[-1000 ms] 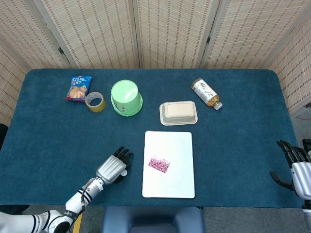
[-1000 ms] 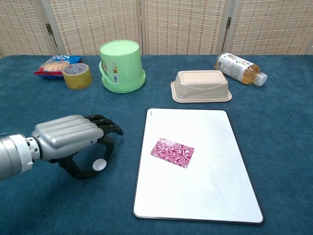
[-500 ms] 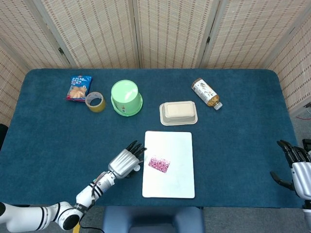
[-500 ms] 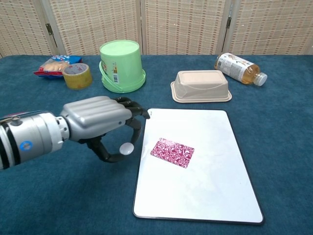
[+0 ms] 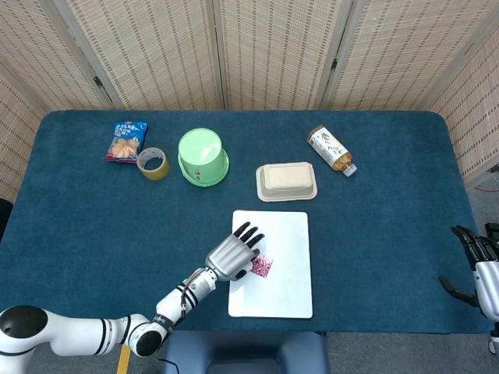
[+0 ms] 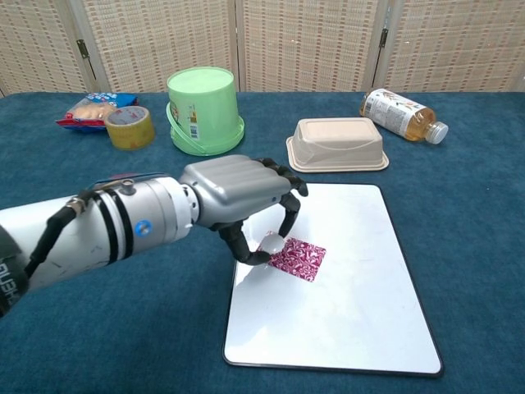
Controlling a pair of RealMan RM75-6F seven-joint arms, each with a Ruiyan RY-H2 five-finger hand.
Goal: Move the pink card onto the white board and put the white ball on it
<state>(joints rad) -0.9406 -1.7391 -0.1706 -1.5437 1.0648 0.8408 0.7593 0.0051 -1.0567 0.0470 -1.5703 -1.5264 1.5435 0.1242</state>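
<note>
The pink patterned card (image 6: 296, 258) lies on the white board (image 6: 353, 304), left of its middle; in the head view the card (image 5: 262, 266) shows partly under my hand. My left hand (image 6: 243, 197) hangs over the board's left part and pinches the small white ball (image 6: 271, 244) between thumb and a finger, right at the card's left edge. From the head camera the left hand (image 5: 232, 254) covers the ball. My right hand (image 5: 479, 267) stays at the table's far right edge, fingers apart and holding nothing.
Behind the board stand a beige lidded box (image 6: 336, 143), an upturned green bucket (image 6: 203, 111), a tape roll (image 6: 130, 126), a snack packet (image 6: 89, 107) and a lying bottle (image 6: 400, 113). Blue cloth covers the table (image 5: 93, 218).
My left hand has carried the white ball rightward from the blue cloth onto the board, ending over the pink card's left edge. The right hand has hardly moved.
</note>
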